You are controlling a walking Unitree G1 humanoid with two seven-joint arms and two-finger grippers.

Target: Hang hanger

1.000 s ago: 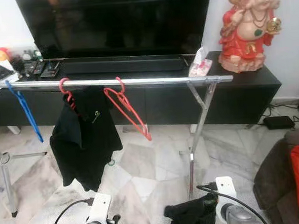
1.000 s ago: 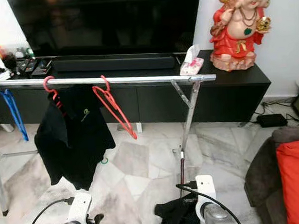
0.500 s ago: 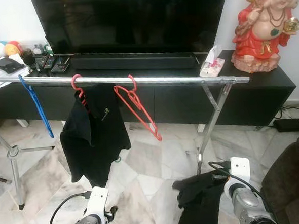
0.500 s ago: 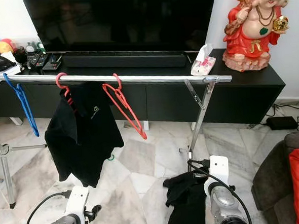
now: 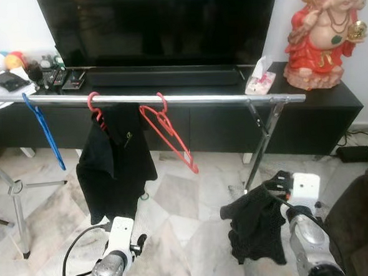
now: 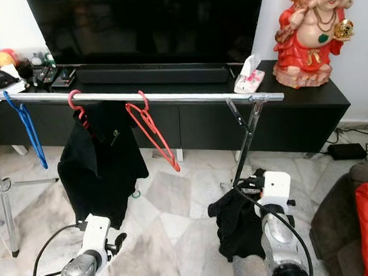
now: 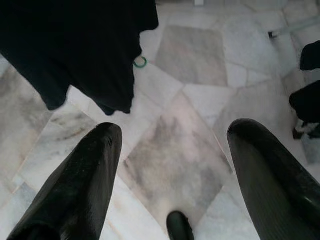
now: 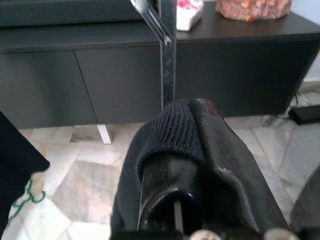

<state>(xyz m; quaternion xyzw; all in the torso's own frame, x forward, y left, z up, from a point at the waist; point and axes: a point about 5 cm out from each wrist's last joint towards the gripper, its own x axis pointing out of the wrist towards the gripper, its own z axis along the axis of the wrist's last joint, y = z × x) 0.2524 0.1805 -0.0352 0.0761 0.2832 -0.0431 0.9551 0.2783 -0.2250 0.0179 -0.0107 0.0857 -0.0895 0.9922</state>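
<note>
Red hanger (image 5: 169, 137) hangs empty from the rail (image 5: 188, 99), its hook over the bar and its body tilted down toward the robot's right. Just to its left on the same rail, a second red hook (image 5: 95, 108) carries a black shirt (image 5: 115, 161) that hangs down toward the floor (image 5: 182, 213). A blue hanger (image 5: 44, 129) hangs near the rail's left end, well apart from the shirt.

The right gripper (image 6: 252, 187) is raised in front of the rail's right leg (image 5: 262, 142). Its fingers are clamped on a black garment (image 5: 257, 224), which drapes down from them; in the right wrist view the knit cloth (image 8: 167, 132) wraps over the closed fingers (image 8: 220, 150).

The left gripper (image 7: 170, 165) is held low over the floor, below the shirt. Its two fingers (image 7: 82, 175) are spread wide apart with nothing between them.

Behind the rail stands a black cabinet (image 5: 308, 121). On it are a television (image 5: 164, 23), a red figurine (image 5: 324, 32) at the right end, and a tissue pack (image 5: 260, 80) beside the figurine.
</note>
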